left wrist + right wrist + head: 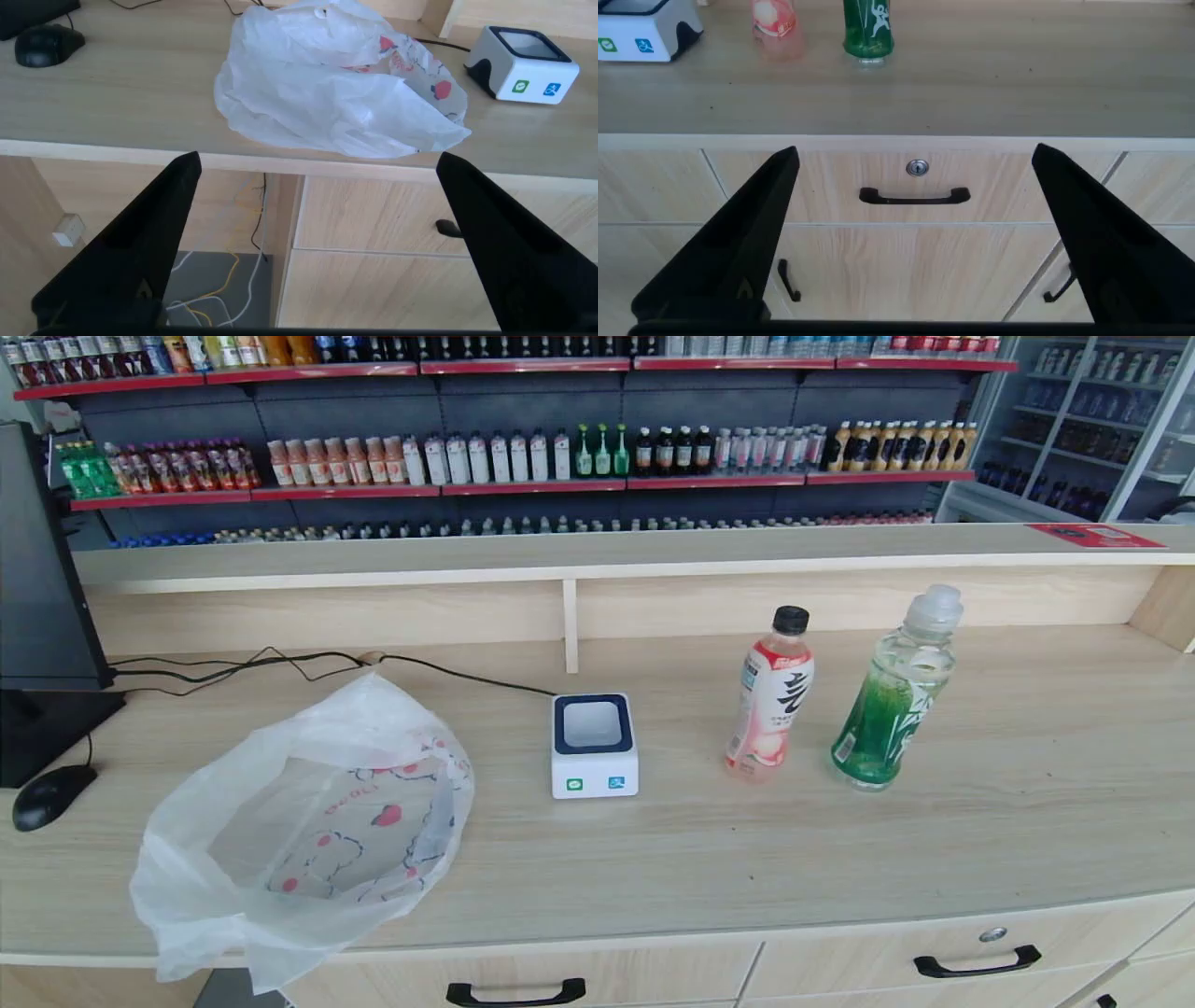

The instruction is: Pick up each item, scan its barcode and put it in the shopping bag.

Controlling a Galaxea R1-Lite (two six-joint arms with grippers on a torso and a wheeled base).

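Note:
A pink bottle [770, 695] with a black cap stands on the wooden counter, right of the white barcode scanner [595, 745]. Beside it on the right stands a green bottle [896, 695] with a clear cap. A translucent shopping bag [308, 826] with red prints lies open on the counter's left front. My left gripper [318, 177] hangs open below the counter's front edge, in front of the shopping bag [336, 79]. My right gripper [915, 177] is open too, low in front of the drawers, with the pink bottle [775, 19] and green bottle [868, 23] beyond it.
A black mouse [51, 796] and a monitor base [47, 719] sit at the far left, with cables [280, 663] running to the scanner. A raised ledge [597, 560] backs the counter. Drawers with black handles [913, 195] lie below the front edge.

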